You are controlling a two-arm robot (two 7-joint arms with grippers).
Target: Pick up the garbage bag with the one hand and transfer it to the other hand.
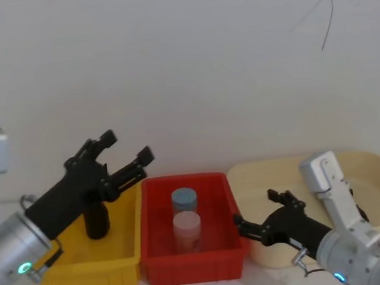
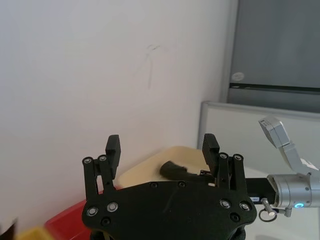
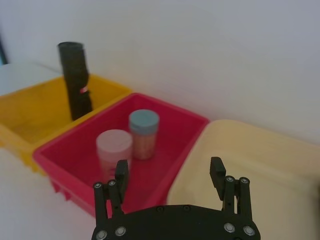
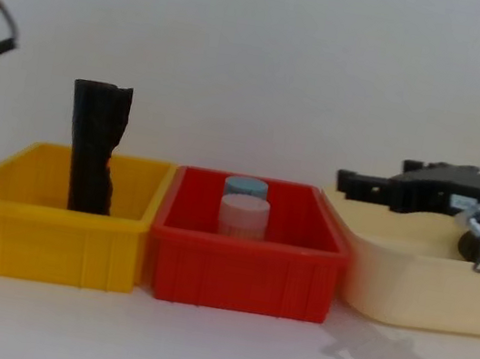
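Observation:
The garbage bag [image 4: 93, 148], a tall black crinkled roll, stands upright in the yellow bin [image 4: 45, 244], rising well above its rim. It also shows in the head view as the garbage bag [image 1: 96, 220], partly behind my left arm, and in the right wrist view as the garbage bag [image 3: 75, 80]. My left gripper [image 1: 128, 144] hangs open above the yellow bin, higher than the roll and holding nothing; it appears as the left gripper [image 2: 161, 146] in its own wrist view. My right gripper [image 1: 256, 209] is open and empty over the near edge of the cream tray [image 1: 367, 166], beside the red bin.
A red bin [image 4: 242, 277] between the yellow bin and the cream tray holds a blue-lidded jar [image 1: 184, 198] and a pink-lidded jar [image 1: 187, 225]. A white wall runs close behind the bins. Bare white tabletop lies in front of them.

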